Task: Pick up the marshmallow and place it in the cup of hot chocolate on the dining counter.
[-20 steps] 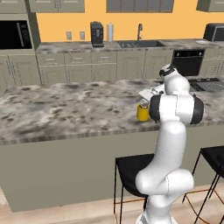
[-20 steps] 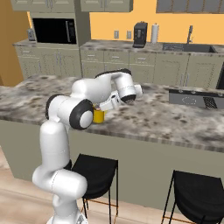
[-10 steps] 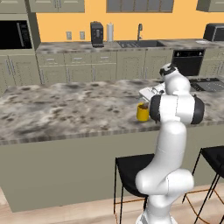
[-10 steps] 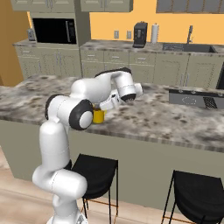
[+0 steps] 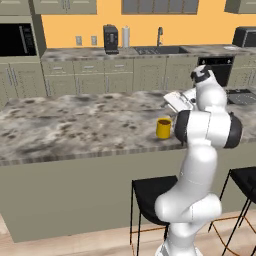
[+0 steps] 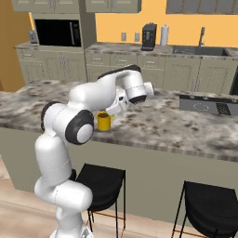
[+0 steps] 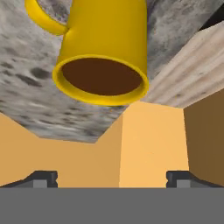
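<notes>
A white robot arm is reaching over the long grey-brown speckled stone worktop (image 5: 75, 125); its pincer (image 7: 111, 177) is standing wide open and holding nothing, the two dark fingertips (image 7: 41, 178) well apart. The small yellow cylindrical mug of dark brown hot chocolate (image 5: 163, 128) is sitting on the worktop just beside the arm. I cannot tell where the marshmallow is; judging by the empty pincer, the drop is likely done. The hand view is showing the mug's brown surface; the base views are showing its yellow side.
</notes>
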Motion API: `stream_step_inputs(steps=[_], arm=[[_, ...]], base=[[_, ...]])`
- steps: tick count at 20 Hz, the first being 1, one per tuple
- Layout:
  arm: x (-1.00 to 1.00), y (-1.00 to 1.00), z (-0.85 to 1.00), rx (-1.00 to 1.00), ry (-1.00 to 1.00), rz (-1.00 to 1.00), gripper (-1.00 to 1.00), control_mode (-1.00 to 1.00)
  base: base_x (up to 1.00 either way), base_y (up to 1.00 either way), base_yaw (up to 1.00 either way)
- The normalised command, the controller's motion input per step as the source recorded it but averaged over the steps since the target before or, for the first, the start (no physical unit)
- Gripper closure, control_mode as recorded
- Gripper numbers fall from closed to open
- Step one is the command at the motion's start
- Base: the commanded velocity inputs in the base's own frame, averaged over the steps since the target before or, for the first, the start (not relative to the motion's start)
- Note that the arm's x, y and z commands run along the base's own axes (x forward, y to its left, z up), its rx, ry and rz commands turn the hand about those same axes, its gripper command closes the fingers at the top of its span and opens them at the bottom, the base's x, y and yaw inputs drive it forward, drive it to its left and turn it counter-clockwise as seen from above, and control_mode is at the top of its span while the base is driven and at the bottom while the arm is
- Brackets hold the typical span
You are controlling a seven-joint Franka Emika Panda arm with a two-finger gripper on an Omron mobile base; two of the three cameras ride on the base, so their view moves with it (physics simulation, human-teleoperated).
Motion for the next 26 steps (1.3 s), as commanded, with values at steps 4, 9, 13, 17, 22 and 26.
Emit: stream_step_inputs(steps=[4, 9, 13, 17, 22, 26], arm=[[-1.0, 0.0, 0.42, 0.0, -0.36, 0.0, -1.0, -1.0], [-1.0, 0.01, 0.59, 0.0, -0.48, 0.0, -1.0, -1.0], [-1.0, 0.16, 0.46, -0.03, -0.55, 0.0, -1.0, -1.0], [-1.0, 0.23, 0.65, -0.06, -0.53, 0.0, -1.0, -1.0], [-1.0, 0.21, 0.79, -0.06, -0.44, 0.01, -1.0, -1.0], [-1.0, 0.16, 0.44, -0.1, -0.48, 0.04, -1.0, -1.0]], base=[[0.0, 0.0, 0.0], [0.0, 0.0, 0.0], [0.0, 0.0, 0.0], [0.0, 0.0, 0.0], [0.0, 0.0, 0.0], [0.0, 0.0, 0.0]])
